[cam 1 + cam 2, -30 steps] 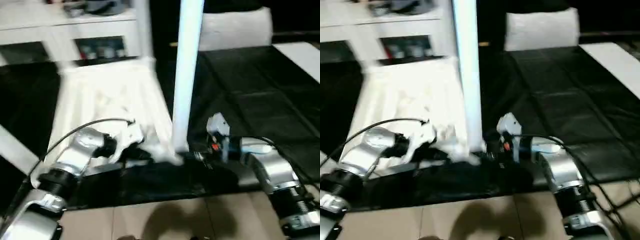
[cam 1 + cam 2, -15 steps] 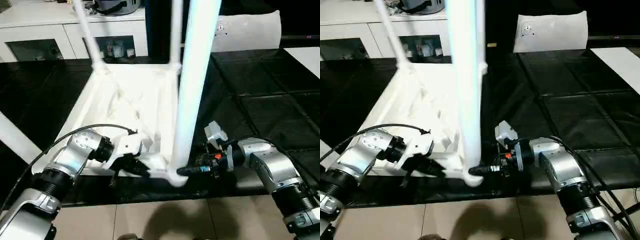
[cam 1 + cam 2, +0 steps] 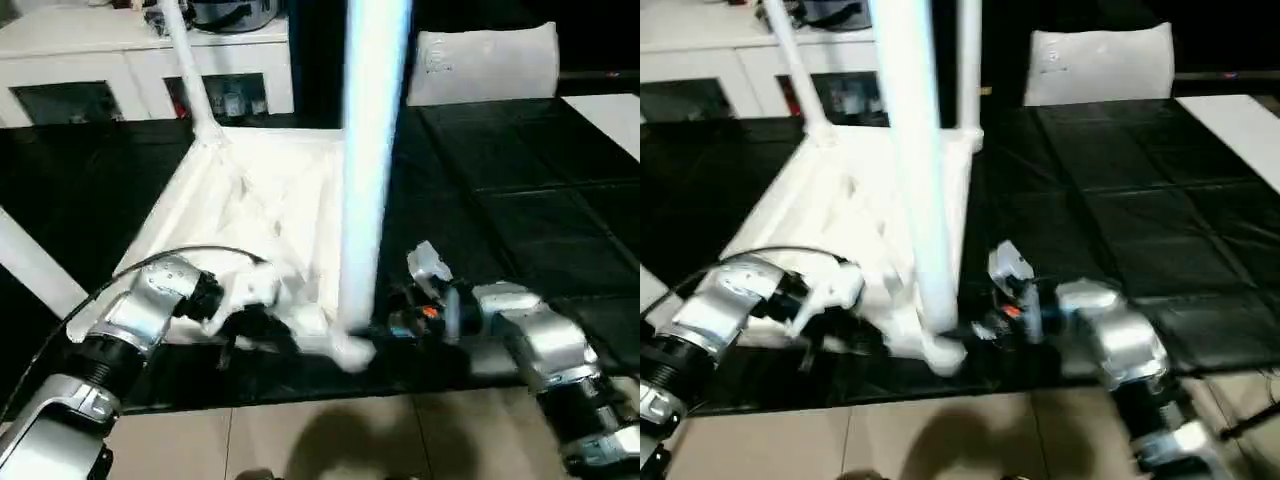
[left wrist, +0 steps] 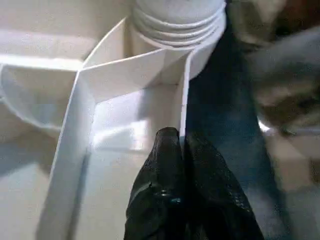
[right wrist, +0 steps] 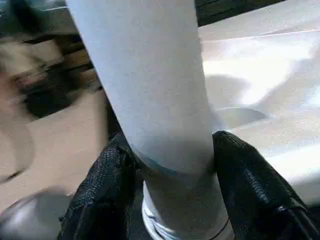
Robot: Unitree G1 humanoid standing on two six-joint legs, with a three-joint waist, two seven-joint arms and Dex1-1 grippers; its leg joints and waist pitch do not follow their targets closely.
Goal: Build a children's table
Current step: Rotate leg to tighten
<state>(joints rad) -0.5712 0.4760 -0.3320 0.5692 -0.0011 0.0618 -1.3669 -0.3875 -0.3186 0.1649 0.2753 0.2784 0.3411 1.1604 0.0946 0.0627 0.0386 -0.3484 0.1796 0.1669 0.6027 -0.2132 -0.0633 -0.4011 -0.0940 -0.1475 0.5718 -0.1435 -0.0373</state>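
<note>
The children's table lies upside down on the black work table, its white ribbed tabletop [image 3: 265, 200] facing up. A tall white leg [image 3: 365, 180] stands in the near right corner socket [image 4: 177, 20]. Other legs rise at the far left [image 3: 190, 70], far right [image 3: 968, 60] and near left [image 3: 35, 270]. My left gripper [image 4: 182, 145] is shut on a thin rib of the tabletop's near edge, beside that socket. In the right wrist view my right gripper [image 5: 172, 150] clasps the base of the near right leg, one black finger [image 5: 107, 175] pressed on each side.
A white glass-door cabinet [image 3: 100, 60] stands behind the work table. A white cushion-like pack [image 3: 485, 62] lies at the back right, and a white sheet [image 3: 615, 110] at the right edge. Beige floor [image 3: 320, 440] runs along the table's near edge.
My right gripper's fingers have closed in on the base of the near right leg. The left gripper has kept its hold on the rib. The head views have shifted.
</note>
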